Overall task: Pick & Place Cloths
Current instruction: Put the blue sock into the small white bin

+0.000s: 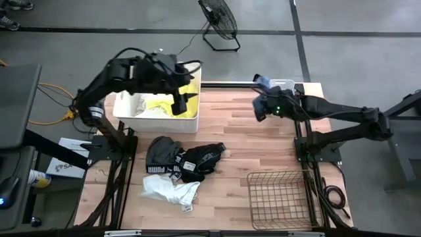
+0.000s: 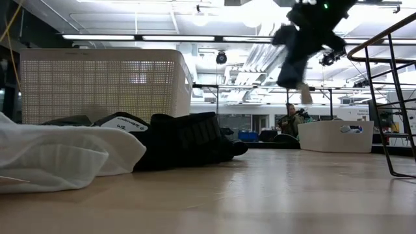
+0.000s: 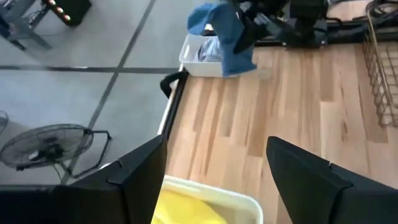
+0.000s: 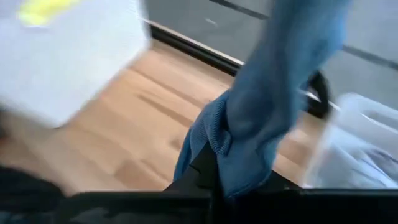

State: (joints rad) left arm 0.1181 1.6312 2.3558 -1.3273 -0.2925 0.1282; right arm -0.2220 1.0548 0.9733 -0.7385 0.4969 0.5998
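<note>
One limp grey-blue sock [image 4: 273, 118] hangs clamped in right end effector [image 1: 261, 108]; left end effector [image 1: 179, 105] gapes empty.

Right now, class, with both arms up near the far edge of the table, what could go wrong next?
1. The right gripper is shut on a blue sock that hangs loose beside the small white tub; released early, it may land on the table.
2. The left gripper stands open above the white tub, where the neon yellow cloth lies; lowering could snag it.
</note>
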